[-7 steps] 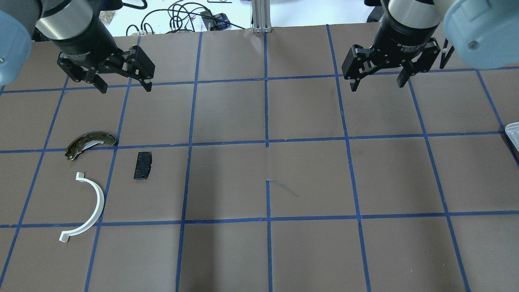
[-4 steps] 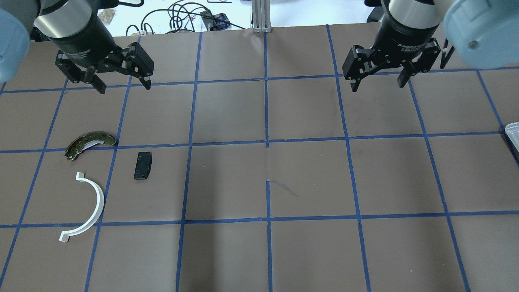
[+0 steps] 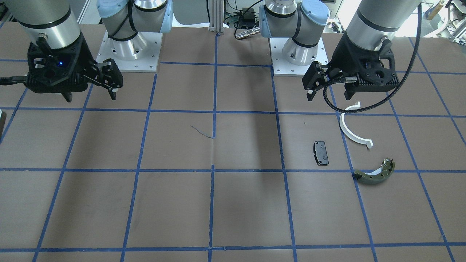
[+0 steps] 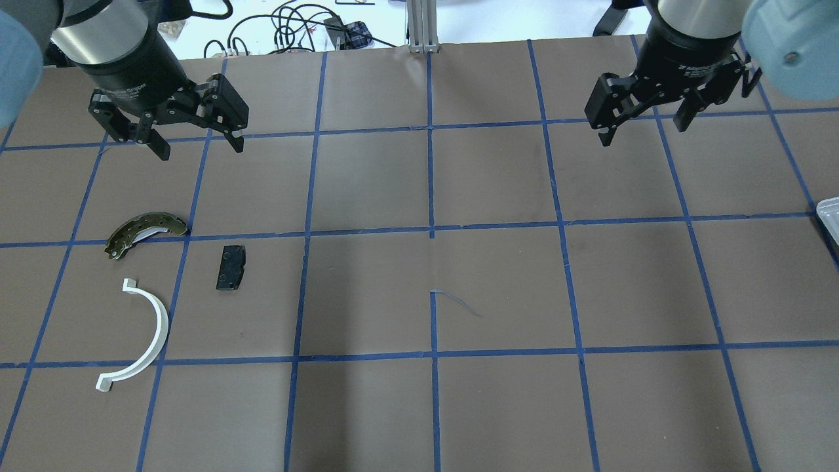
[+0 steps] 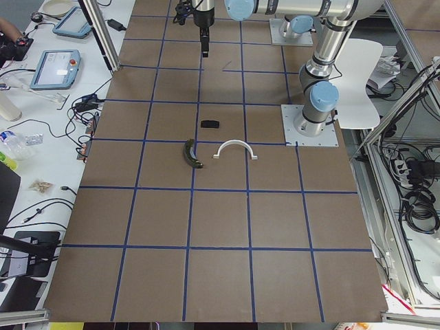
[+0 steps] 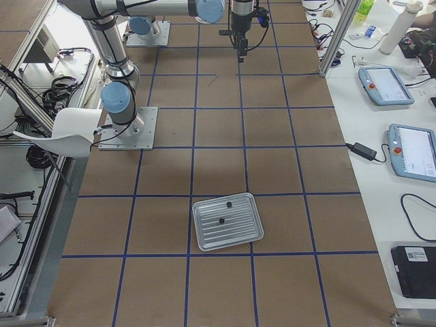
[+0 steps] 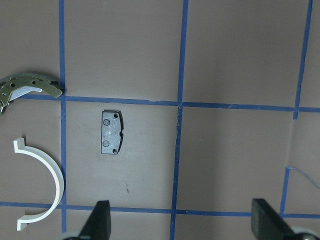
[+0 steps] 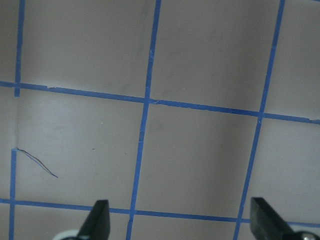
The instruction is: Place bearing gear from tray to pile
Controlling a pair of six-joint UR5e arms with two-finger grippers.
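The pile lies at the table's left: an olive-green brake shoe, a small black pad and a white half-ring. My left gripper hangs open and empty above the table, beyond the pile. Its wrist view shows the pad below it. My right gripper is open and empty over bare table at the far right. The ribbed metal tray shows in the exterior right view with two small dark parts on it. I cannot tell which is the bearing gear.
Only the tray's corner shows at the overhead view's right edge. Brown paper with blue tape lines covers the table. Cables lie beyond the far edge. The robot bases stand at the near side.
My right gripper has moved to the right and slightly farther away, still open. My left gripper has hardly moved. The pile parts lie as before.
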